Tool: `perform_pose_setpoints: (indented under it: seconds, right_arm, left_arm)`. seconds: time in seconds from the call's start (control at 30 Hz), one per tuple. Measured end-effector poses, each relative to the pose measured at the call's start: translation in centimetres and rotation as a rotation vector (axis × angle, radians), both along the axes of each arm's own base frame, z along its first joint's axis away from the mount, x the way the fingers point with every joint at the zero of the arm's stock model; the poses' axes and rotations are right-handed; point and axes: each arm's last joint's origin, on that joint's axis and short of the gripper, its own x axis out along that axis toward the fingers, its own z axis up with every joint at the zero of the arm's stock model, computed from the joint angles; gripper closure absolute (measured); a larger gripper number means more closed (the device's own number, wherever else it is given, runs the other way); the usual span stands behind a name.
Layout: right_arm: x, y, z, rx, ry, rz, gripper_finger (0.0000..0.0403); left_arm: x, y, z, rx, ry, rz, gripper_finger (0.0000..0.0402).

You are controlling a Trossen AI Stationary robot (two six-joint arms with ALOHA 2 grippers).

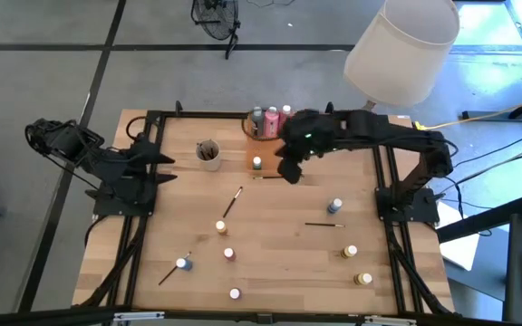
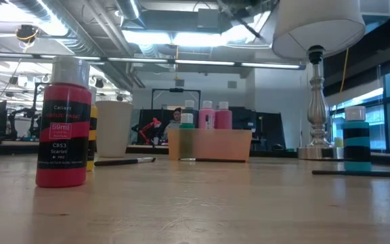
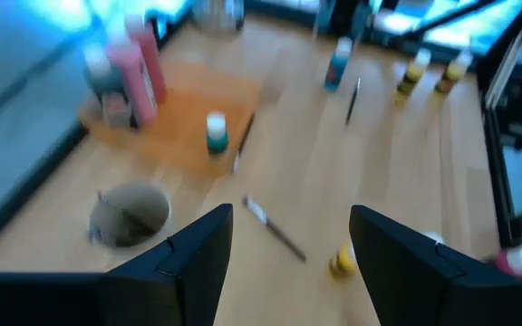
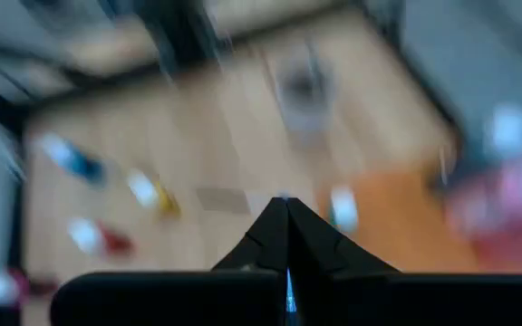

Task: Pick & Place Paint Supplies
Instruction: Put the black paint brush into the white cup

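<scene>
From where I stand the job looks barely started. The wooden table [image 1: 279,263] still has most of the paint supplies spread over it. The orange tray [image 1: 263,156] at the far edge holds the three tall bottles [image 1: 272,120] bunched at its far end and one green pot [image 1: 257,163] nearer the front; that seems to be all that is put away. The white cup [image 1: 208,152] just beside the tray has some thin sticks in it, likely brushes, though I can't be sure.

The right gripper [image 1: 290,168] hangs over the tray's near corner with its jaws clenched together and nothing between them. The left gripper [image 3: 288,263] waits back at the left edge, fingers spread and empty.

Left out on the boards: four brushes, one along the tray's front edge, one in the middle [image 1: 233,201], one toward the right [image 1: 323,224], one near the front left [image 1: 172,271], and about seven little pots, among them a blue one [image 1: 334,206] and a yellow one [image 1: 362,279].
</scene>
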Motion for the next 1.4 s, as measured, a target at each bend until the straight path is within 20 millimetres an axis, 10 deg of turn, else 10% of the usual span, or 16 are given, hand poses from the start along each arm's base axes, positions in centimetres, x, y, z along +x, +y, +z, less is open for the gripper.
perform_pose_setpoints:
  seconds: [0.2,0.6,1.4]
  right_arm:
    - [0.3,2.0,5.4,-0.136,-0.349,0.119,0.0403]
    - [1.9,5.4,8.6,-0.372,-0.725,0.276,0.0403]
    - [3.8,6.0,7.6,-0.361,-0.763,0.321,0.0403]
  left_arm:
    - [1.5,-0.7,2.3,0.178,-0.198,-0.159,0.0182]
    - [4.6,-1.3,6.4,0.185,-0.602,-0.113,0.0182]
    - [11.6,-0.9,5.0,0.451,-0.511,-0.132,0.0182]
